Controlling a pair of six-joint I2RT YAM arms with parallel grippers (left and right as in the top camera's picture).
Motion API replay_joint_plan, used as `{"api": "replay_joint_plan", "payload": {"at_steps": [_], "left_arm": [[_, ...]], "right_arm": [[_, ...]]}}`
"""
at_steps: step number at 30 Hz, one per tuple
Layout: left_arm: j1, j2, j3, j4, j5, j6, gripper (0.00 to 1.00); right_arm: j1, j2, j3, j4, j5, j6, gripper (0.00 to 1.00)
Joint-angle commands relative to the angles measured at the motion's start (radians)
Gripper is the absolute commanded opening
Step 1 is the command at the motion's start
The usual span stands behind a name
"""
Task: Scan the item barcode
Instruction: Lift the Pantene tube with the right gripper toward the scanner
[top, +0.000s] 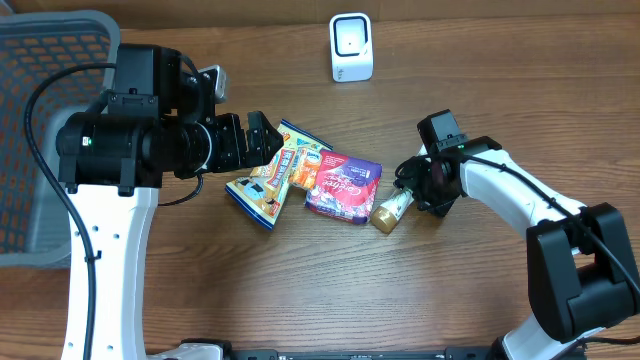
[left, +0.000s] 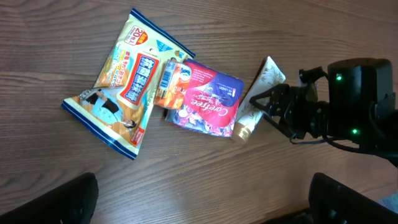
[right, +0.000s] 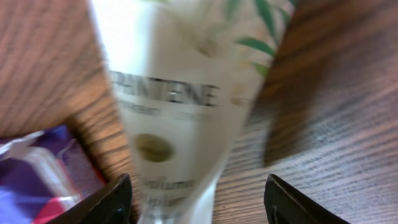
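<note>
The wooden surface (top: 300, 290) carries a grey basket (top: 40, 120) at its left edge. The left fingers (top: 250, 140) hang wide apart over the snack bag (top: 270, 185) and hold nothing. Just beside the bag lies a purple packet (top: 343, 185). A white scanner (top: 351, 47) stands at the far side. The tube (top: 392, 210) lies at the packet's right edge, and the right fingers (top: 412, 180) stand open on either side of it, not closed on it.

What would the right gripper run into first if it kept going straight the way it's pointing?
The white Pantene tube: it sits between the open fingers of the right gripper, not yet clamped. The purple packet lies just beyond, though depth is hard to judge.
</note>
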Motion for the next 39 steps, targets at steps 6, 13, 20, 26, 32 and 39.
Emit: {"api": "replay_joint_plan", "payload": {"at_steps": [6, 13, 20, 26, 32, 39], "left_arm": [[-0.002, 0.0, 0.005, 0.003, -0.007, 0.015, 1.0], [-0.002, 0.0, 0.005, 0.003, -0.007, 0.014, 1.0], [-0.002, 0.0, 0.005, -0.016, -0.007, 0.004, 1.0], [-0.002, 0.0, 0.005, -0.027, -0.008, 0.005, 1.0], [-0.002, 0.0, 0.005, -0.058, -0.066, 0.008, 1.0], [-0.002, 0.0, 0.003, -0.064, -0.12, 0.008, 1.0]], "right_arm": [[0.017, -0.003, -0.004, 0.015, 0.018, -0.006, 0.57], [0.018, -0.003, -0.013, 0.013, 0.019, 0.014, 0.33], [0.018, -0.003, -0.018, -0.013, 0.02, 0.011, 0.53], [0.018, 0.011, -0.018, -0.016, 0.015, 0.01, 0.38], [0.018, 0.016, 0.005, -0.028, -0.013, -0.036, 0.04], [-0.021, -0.032, 0.157, -0.062, -0.273, -0.42, 0.04]]}}
